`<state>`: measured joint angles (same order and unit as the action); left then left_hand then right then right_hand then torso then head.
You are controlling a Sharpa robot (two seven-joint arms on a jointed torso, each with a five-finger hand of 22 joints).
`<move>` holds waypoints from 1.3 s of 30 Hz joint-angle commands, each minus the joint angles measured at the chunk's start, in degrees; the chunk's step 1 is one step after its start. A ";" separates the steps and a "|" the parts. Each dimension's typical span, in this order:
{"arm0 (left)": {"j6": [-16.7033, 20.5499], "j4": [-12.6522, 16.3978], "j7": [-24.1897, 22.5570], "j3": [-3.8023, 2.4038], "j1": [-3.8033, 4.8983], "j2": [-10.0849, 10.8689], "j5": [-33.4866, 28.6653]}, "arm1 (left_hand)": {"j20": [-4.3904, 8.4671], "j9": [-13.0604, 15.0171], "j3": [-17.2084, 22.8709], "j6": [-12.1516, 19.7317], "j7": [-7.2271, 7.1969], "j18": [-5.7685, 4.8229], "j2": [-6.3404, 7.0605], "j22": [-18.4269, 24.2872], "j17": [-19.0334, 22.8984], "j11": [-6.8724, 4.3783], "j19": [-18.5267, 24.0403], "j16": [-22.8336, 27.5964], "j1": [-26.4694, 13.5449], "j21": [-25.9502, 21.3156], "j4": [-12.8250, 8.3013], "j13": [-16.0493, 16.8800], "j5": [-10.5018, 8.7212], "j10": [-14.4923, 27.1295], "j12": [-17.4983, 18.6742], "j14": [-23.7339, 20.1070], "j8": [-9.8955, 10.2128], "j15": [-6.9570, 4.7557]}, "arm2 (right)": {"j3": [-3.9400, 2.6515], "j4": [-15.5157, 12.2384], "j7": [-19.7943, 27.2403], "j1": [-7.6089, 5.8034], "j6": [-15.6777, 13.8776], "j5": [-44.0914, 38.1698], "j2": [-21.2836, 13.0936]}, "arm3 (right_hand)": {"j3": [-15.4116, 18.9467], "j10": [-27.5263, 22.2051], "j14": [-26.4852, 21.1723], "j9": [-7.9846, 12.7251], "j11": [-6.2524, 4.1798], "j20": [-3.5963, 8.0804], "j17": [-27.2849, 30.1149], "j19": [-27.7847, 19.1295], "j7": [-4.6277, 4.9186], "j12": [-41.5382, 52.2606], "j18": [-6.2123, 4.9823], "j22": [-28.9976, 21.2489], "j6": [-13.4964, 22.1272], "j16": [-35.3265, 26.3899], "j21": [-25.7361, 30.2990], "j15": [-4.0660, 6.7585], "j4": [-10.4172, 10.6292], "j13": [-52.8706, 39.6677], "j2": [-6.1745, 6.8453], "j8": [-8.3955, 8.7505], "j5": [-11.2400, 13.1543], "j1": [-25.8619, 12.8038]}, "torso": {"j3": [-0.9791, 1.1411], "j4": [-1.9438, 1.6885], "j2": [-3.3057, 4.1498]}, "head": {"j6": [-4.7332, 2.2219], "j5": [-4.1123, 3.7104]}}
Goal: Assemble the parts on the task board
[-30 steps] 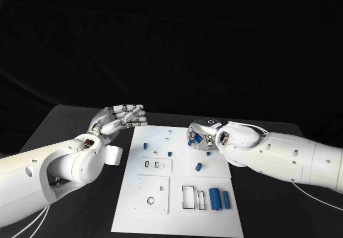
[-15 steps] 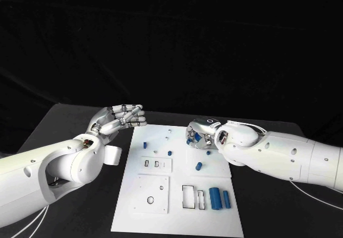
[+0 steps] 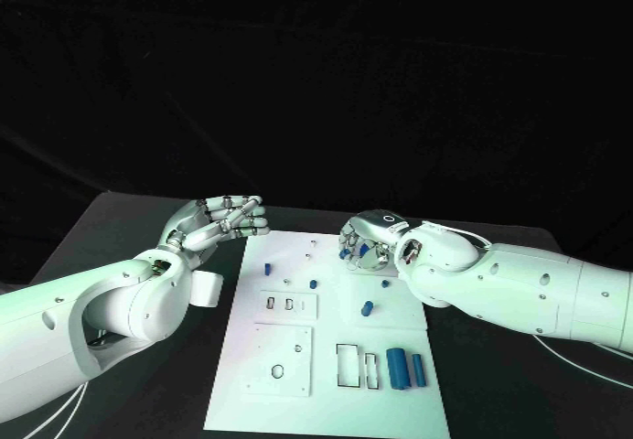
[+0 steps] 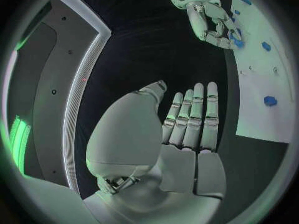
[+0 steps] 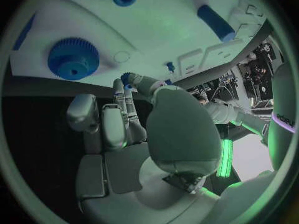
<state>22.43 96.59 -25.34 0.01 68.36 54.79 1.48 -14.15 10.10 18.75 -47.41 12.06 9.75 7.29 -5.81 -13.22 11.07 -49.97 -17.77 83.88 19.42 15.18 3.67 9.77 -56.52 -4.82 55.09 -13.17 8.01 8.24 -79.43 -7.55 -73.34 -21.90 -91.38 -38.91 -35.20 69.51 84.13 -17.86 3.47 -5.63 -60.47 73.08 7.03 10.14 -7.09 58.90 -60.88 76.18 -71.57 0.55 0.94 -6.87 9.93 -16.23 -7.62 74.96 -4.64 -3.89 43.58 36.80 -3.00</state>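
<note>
Head view: the flat white rectangular task board (image 3: 330,347) lies on the matte black table (image 3: 119,229). Near its far edge, the silver jointed right hand (image 3: 363,245) pinches a small blue plastic part (image 3: 347,253) between its fingertips. Just off the board's far left corner, the silver left hand (image 3: 218,222) hangs with fingers extended together, holding nothing. Two smooth blue cylinders (image 3: 405,368) lie at the board's near right. A toothed blue gear (image 5: 74,58) sits on the board.
</note>
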 commanded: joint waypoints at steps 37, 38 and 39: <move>-1.27 0.24 0.07 -0.08 0.69 -0.33 0.07 | -0.18 -0.14 0.55 0.59 2.81 0.74 -0.17 0.13 -0.16 0.37 -0.25 0.23 -0.65 -0.27 -0.03 0.04 0.00 0.23 0.42 0.09 0.51 0.38 | -0.23 8.03 -2.24 0.18 -6.19 2.44 9.30 | -0.62 -0.32 0.72 -2.90 0.10 0.40 -0.80 0.17 0.08 -0.17 0.91 0.49 0.78 0.78 -0.45 0.31 0.06 -0.18 -0.32 -2.15 -0.49 -0.21 | -0.42 -0.99 1.02 | -0.38 -0.36; -1.28 0.25 0.08 -0.08 0.72 -0.32 0.07 | -0.18 -0.14 0.55 0.59 2.81 0.74 -0.17 0.13 -0.16 0.37 -0.25 0.23 -0.65 -0.27 -0.03 0.04 0.00 0.23 0.42 0.09 0.51 0.38 | -0.25 8.03 -2.30 0.21 -6.32 2.38 9.31 | -0.62 -0.32 0.72 -2.90 0.10 0.40 -0.80 0.17 0.08 -0.17 0.91 0.49 0.78 0.78 -0.45 0.31 0.06 -0.18 -0.32 -2.15 -0.49 -0.21 | -0.41 -0.99 1.08 | -0.38 -0.30; -1.29 0.26 0.10 -0.08 0.75 -0.30 0.07 | -0.18 -0.14 0.55 0.59 2.81 0.74 -0.17 0.13 -0.16 0.37 -0.25 0.23 -0.65 -0.27 -0.03 0.04 0.00 0.23 0.42 0.09 0.51 0.38 | -0.27 8.01 -2.35 0.23 -6.46 2.31 9.34 | -0.63 -0.34 0.73 -2.93 0.11 0.39 -0.83 0.16 0.09 -0.18 0.90 0.48 0.83 0.80 -0.44 0.30 0.05 -0.19 -0.30 -2.15 -0.50 -0.22 | -0.41 -1.02 1.13 | -0.37 -0.25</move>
<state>22.30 96.66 -25.05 -0.01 69.00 54.59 1.47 -14.15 10.04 19.07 -46.99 12.06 9.74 7.10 -5.77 -13.33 11.27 -49.97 -17.75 83.68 19.42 15.17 3.67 9.77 -56.31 -4.61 55.08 -12.84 8.01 7.92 -71.47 -9.81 -73.28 -28.00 -88.75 -29.64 -35.53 69.48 83.93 -17.88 3.50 -5.43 -61.21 73.27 6.87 9.84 -7.09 59.39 -60.23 76.78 -71.73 0.74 0.96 -7.03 9.81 -17.55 -7.75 75.10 -5.03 -4.83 44.58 36.40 -3.35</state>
